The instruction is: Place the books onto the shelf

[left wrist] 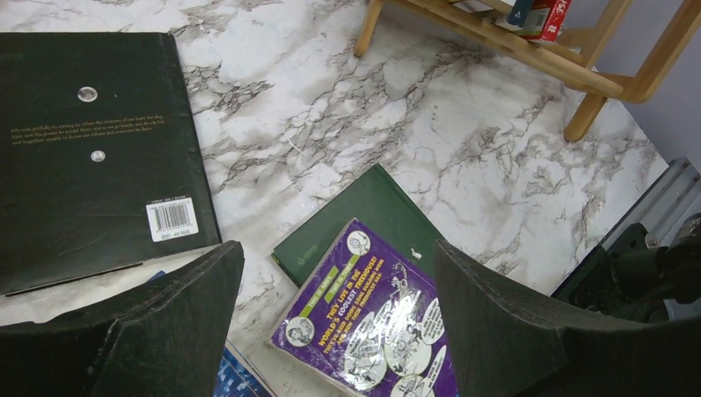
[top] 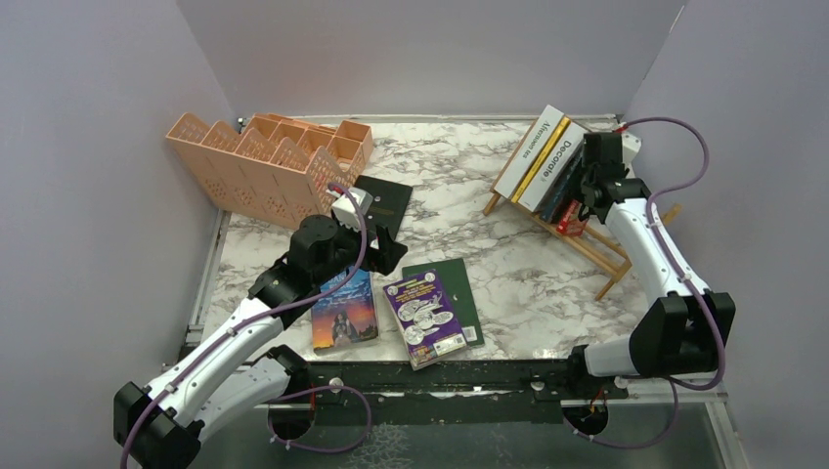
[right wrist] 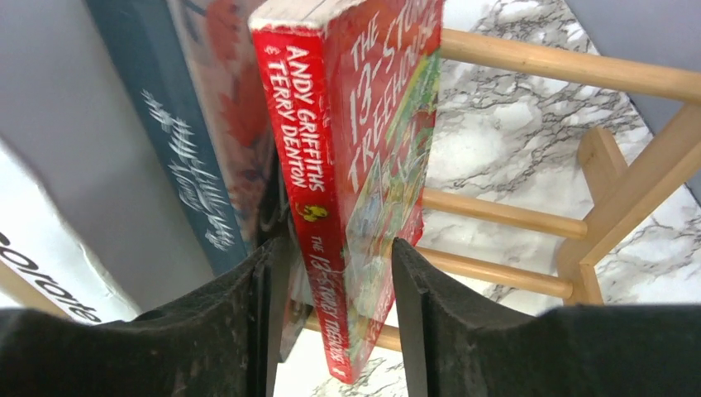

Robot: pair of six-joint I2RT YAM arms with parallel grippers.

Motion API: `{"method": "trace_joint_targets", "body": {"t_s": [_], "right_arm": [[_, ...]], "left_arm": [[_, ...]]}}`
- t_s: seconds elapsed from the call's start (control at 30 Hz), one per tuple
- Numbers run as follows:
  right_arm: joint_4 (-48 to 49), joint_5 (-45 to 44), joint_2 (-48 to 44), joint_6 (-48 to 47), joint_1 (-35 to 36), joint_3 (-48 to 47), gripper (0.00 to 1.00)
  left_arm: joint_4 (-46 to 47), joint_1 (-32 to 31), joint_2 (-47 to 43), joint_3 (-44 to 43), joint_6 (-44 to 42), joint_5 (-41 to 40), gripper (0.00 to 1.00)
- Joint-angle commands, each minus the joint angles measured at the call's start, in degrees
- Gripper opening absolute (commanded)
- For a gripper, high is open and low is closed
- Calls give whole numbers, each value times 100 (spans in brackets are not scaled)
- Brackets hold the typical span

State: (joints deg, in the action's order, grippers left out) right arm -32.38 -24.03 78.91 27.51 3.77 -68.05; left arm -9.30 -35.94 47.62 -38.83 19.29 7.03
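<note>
The light-wood shelf (top: 596, 244) stands at the back right with white, yellow and "Decorate" (top: 553, 161) books leaning in it. My right gripper (right wrist: 339, 314) is at the rack, open, its fingers on either side of a red cartoon book (right wrist: 347, 149) that rests on the dowels beside a blue-spined book (right wrist: 174, 141). My left gripper (left wrist: 339, 322) hangs open over the table with nothing held. Under it lie a purple cartoon book (left wrist: 372, 322) on top of a dark green book (left wrist: 364, 211), a black book (left wrist: 91, 149) and a blue-covered book (top: 344, 311).
A peach plastic lattice organizer (top: 264, 161) stands at the back left, close to the black book (top: 386, 195). Grey walls close in the marble table (top: 469, 156) on three sides. A dark rail (top: 440, 371) runs along the near edge.
</note>
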Motion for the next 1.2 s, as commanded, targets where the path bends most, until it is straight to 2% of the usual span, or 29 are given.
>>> {"method": "trace_joint_targets", "body": {"t_s": [0.0, 0.1, 0.23, 0.3, 0.5, 0.6, 0.67, 0.77, 0.87, 0.93, 1.17], "right_arm": [[366, 253, -4, 134, -29, 99, 58], [429, 365, -52, 116, -49, 146, 62], [510, 468, -66, 69, -55, 223, 60], [533, 469, -55, 46, -57, 262, 55], [627, 700, -159, 30, -54, 326, 25], [727, 894, -258, 69, -53, 343, 18], [802, 1051, -336, 53, -68, 351, 16], [880, 1052, -424, 71, -62, 410, 21], [827, 964, -416, 67, -68, 411, 43], [655, 895, -402, 78, -64, 342, 52], [279, 734, -693, -53, -64, 68, 60]], "left_arm": [[36, 15, 45, -20, 7, -28, 84], [34, 17, 79, -29, 5, -1, 84], [27, 17, 94, -32, 5, 5, 84], [14, 17, 101, -32, 5, 9, 84], [18, 13, 123, -38, 5, -4, 84], [7, 17, 139, -47, 5, -6, 84], [-9, 17, 149, -48, 5, -25, 84], [-27, 17, 142, -46, 5, -43, 84], [-28, 17, 146, -49, 5, -52, 84], [-14, 17, 154, -60, 11, -56, 84], [-166, 17, 420, -154, 291, -110, 84]]}}
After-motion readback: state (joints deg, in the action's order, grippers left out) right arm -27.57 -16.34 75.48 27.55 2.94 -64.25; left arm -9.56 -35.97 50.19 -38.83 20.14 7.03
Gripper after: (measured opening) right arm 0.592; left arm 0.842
